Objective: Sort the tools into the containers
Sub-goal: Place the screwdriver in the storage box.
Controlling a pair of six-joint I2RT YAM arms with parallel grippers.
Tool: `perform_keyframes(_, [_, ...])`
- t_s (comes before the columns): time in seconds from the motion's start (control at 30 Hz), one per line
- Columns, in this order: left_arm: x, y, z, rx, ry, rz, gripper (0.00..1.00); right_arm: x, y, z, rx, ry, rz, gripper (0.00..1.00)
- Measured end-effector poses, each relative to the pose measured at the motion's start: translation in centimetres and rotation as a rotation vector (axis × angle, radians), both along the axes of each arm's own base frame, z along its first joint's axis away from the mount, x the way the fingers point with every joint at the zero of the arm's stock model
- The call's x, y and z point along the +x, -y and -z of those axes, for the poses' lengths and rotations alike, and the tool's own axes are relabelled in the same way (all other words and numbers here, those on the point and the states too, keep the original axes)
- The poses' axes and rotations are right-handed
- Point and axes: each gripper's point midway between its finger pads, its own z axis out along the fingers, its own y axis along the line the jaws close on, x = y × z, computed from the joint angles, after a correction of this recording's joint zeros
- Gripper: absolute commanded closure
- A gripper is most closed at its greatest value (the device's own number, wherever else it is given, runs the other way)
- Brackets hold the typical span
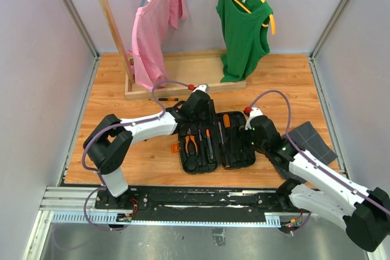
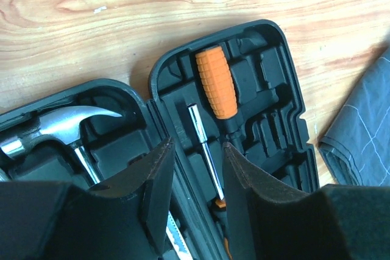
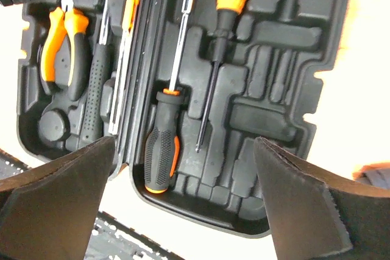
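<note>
The black tool case [image 1: 234, 158] lies open in the middle of the wooden floor. Its left half holds orange-handled pliers [image 1: 191, 144] and a hammer [image 2: 61, 127]. Its right half holds an orange-handled screwdriver [image 2: 216, 83] and a black-and-orange screwdriver [image 3: 161, 150]. The pliers [image 3: 64, 47] also show in the right wrist view. My left gripper [image 1: 198, 111] hovers over the case's far end, partly open and empty [image 2: 195, 175]. My right gripper [image 1: 256, 129] is at the case's right side, wide open and empty [image 3: 183, 175], above the near end of the right half.
A dark grey folded cloth [image 1: 311, 141] lies right of the case, under my right arm. A wooden clothes rack base [image 1: 183, 83] stands at the back with a pink shirt [image 1: 155, 22] and a green top [image 1: 244, 22]. An orange latch [image 1: 177, 148] sticks out from the case's left edge.
</note>
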Motion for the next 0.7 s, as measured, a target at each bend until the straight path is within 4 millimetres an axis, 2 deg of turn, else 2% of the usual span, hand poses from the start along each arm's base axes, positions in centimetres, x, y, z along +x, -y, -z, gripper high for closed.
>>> perform_keyframes(0.17, [0.2,-0.5,0.0,0.023,0.014,-0.012,0.54,0.9,1.2,-1.2,-0.020,0.075,0.051,0.01])
perform_keyframes(0.3, [0.4,-0.8,-0.9,0.020,0.039,-0.023,0.52,1.5,2.1,-1.6,-0.044,0.108,0.099,0.01])
perform_keyframes(0.37, [0.5,-0.8,-1.5,0.014,0.052,-0.025,0.53,1.5,2.3,-1.7,-0.047,0.117,0.101,0.04])
perform_keyframes(0.57, [0.4,-0.7,-1.7,0.008,0.054,-0.017,0.57,0.8,0.8,-2.0,-0.005,0.120,-0.004,0.20])
perform_keyframes(0.7, [0.3,-0.5,-1.3,0.010,0.043,-0.008,0.58,0.1,-0.1,-1.2,0.025,0.078,-0.046,0.26])
